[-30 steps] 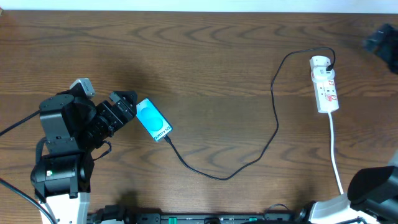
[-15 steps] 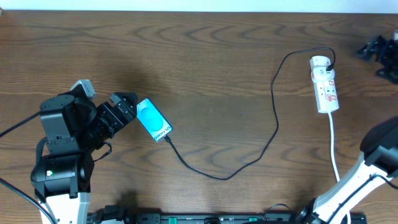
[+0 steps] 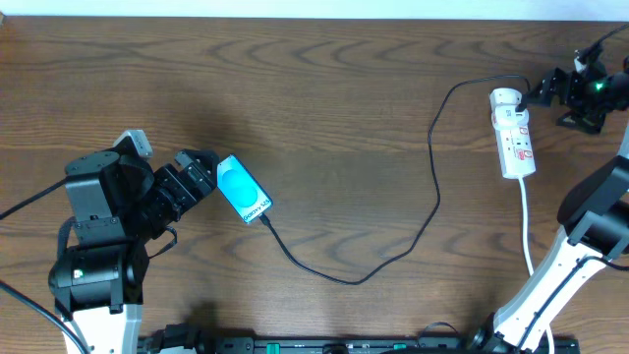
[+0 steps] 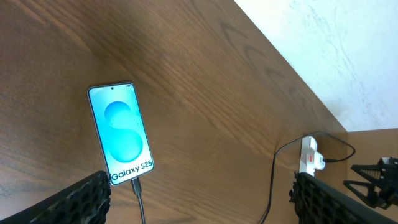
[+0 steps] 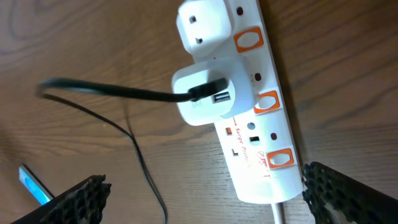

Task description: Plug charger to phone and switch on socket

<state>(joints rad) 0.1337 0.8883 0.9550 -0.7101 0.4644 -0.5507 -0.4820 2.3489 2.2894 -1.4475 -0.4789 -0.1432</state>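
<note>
Open table [image 3: 334,88] lies between phone [image 3: 242,190] and socket [image 3: 514,138], crossed only by the charger [image 3: 437,187], seemingly lying flat

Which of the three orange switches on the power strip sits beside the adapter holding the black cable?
The middle switch, beside the white adapter with the black cable; the others sit one toward each end.

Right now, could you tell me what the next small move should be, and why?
Probably lower the open right hand onto the red switch beside the adapter on the socket: the charger already looks plugged into the phone, and the hand hovers beside it.
</note>
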